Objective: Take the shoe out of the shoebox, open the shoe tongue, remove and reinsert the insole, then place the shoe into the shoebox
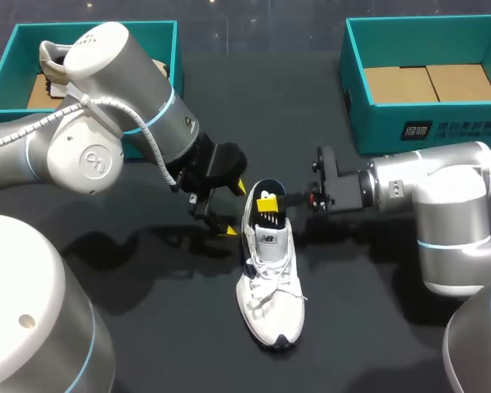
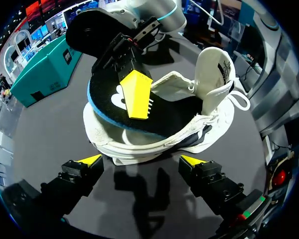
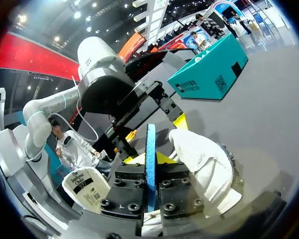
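The white shoe (image 1: 268, 278) sits on its sole in the middle of the tabletop (image 1: 376, 327). Its toe points toward the near edge and its heel toward the far edge. Its tongue (image 2: 214, 74) stands up. My right arm (image 1: 442, 196) comes in from the right edge. The right jaws are closed on the black insole (image 2: 174, 117) with the blue rim, one yellow tip on top of it. The back end of the insole is lifted up over the heel, and the front part is down inside the shoe. My left arm (image 1: 106, 123) comes in from the left edge. The left jaws are wide open and hold nothing. Their yellow fingertips (image 2: 89, 160) are just beside the heel of the shoe and do not touch it. The right shoebox (image 1: 376, 123) is teal and sits at the far right corner, with brown card on its floor. The left shoebox (image 1: 29, 37) is teal too and sits at the far left corner, partly behind my left arm. Something pale in it looks like a second shoe (image 1: 53, 61).
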